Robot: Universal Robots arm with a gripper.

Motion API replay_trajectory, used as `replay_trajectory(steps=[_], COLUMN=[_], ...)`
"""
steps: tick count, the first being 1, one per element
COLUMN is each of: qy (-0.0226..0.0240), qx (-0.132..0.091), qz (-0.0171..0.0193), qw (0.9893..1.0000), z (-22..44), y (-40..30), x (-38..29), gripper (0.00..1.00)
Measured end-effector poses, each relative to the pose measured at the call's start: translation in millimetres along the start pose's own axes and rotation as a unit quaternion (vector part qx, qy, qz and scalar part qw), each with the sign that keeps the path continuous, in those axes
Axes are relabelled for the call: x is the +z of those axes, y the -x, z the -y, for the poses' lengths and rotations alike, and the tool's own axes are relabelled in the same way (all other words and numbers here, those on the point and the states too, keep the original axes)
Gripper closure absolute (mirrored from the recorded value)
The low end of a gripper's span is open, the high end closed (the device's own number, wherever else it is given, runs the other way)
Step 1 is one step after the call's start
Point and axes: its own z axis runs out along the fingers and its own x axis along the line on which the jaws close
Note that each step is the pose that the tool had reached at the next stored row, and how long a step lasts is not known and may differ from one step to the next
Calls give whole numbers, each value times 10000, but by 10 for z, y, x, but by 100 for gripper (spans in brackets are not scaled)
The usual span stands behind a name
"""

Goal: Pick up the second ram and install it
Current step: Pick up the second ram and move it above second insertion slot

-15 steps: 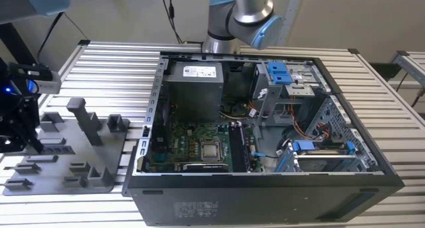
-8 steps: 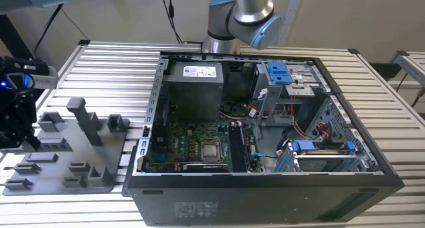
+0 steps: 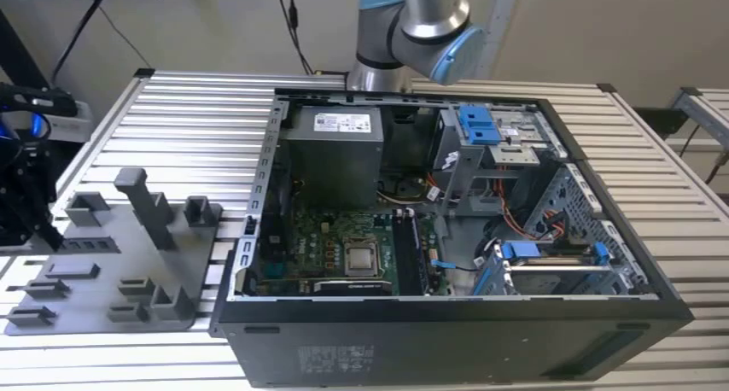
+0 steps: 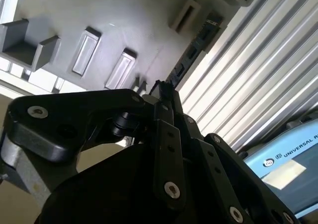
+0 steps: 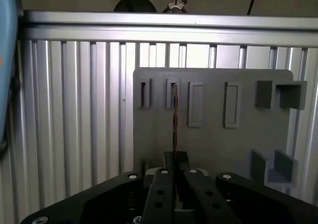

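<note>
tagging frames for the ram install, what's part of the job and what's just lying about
Job: second ram, held in the gripper; green motherboard.
Lying about: grey tray, power supply, blue drive brackets.

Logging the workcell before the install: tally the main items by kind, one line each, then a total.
second ram: 1
end effector: 1
grey tray: 1
computer case: 1
green motherboard: 1
power supply: 1
Total: 6
</note>
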Motion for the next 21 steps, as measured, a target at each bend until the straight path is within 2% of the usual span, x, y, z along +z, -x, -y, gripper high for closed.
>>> replay_trajectory(steps=[21], qy=[0], qx=[1], qz=[0], qw=[10000], z=[6], y=[-12], x=[-436], gripper=[86])
